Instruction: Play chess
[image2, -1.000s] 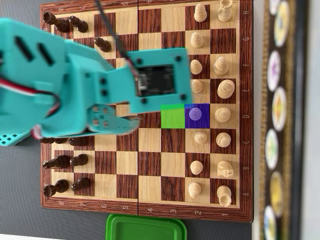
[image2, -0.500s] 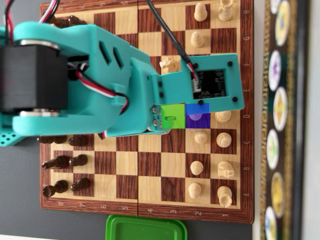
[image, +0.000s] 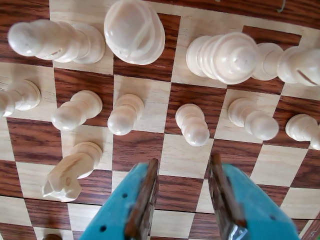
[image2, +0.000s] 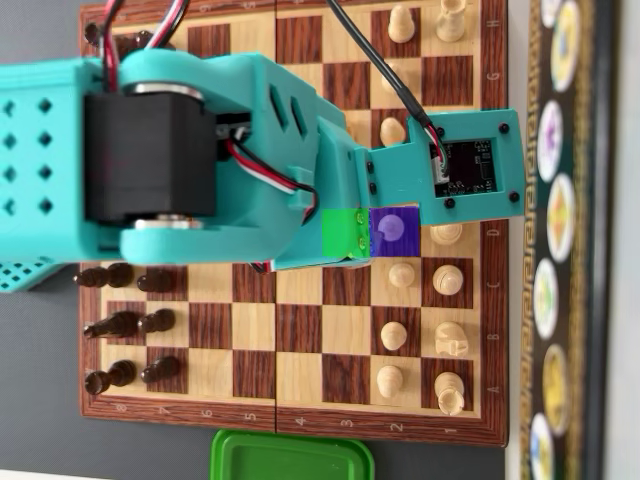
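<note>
- The cream wooden pawn (image: 192, 125) is seen in the wrist view at twelve o'clock from the teal two-finger hand (image: 182, 197), on a dark square.
- The hand is slightly open, empty, above the brown-and-tan wooden chessboard (image2: 300, 350).
- An upright cream knight (image: 67, 175) stands at nine o'clock from the hand.
- A green plastic lid (image2: 290, 455) rests on the tabletop at the board's six o'clock edge.

Overhead view looked straight down on the chessboard (image2: 300, 330), the arm (image2: 200, 160) filling about a third of it. Wrist view sat close and low behind the end effector (image: 182, 185), facing the white pieces (image: 192, 122); both probably shared those ranks.
</note>
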